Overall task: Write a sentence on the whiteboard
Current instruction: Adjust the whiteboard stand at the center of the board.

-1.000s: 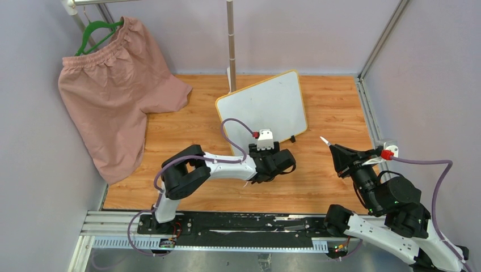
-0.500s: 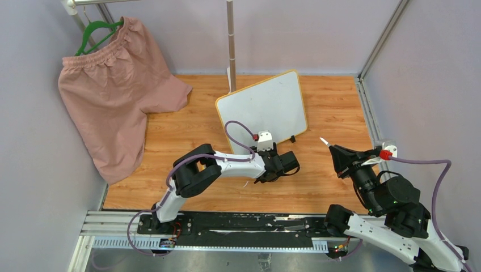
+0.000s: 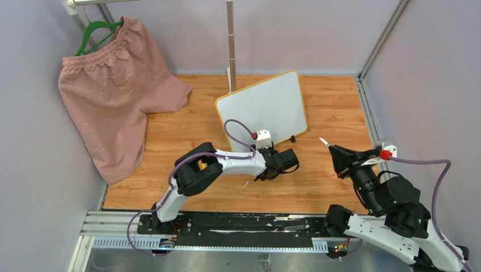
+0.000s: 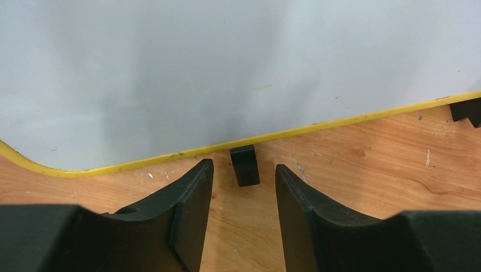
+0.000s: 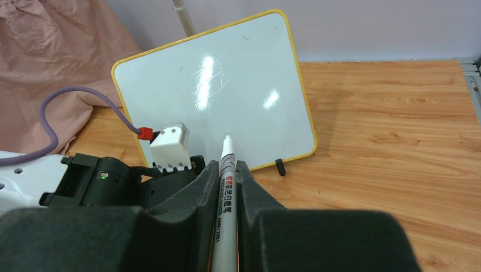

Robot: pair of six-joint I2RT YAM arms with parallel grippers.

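Whiteboard [image 3: 266, 107] glossy, yellow rounded frame (marker [image 5: 227, 173] cylindrical).

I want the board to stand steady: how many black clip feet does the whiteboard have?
2, both on the whiteboard's bottom edge: one clip foot just ahead of the left pincer, the other clip foot toward the board's right corner.

So the whiteboard [image 3: 262, 111] is plain white, yellow frame, black feet [image 4: 244, 165]. The table [image 3: 187, 130] is orange-brown woodgrain. Dusty pink shorts [image 3: 108, 96] on a green hanger [image 3: 96, 31]. Both arms [image 3: 238, 164] are white and black, with purple cables [image 3: 235, 131] and red plugs [image 3: 256, 136]. White marker [image 5: 227, 170] with red print, and pale lilac walls [image 3: 317, 34].
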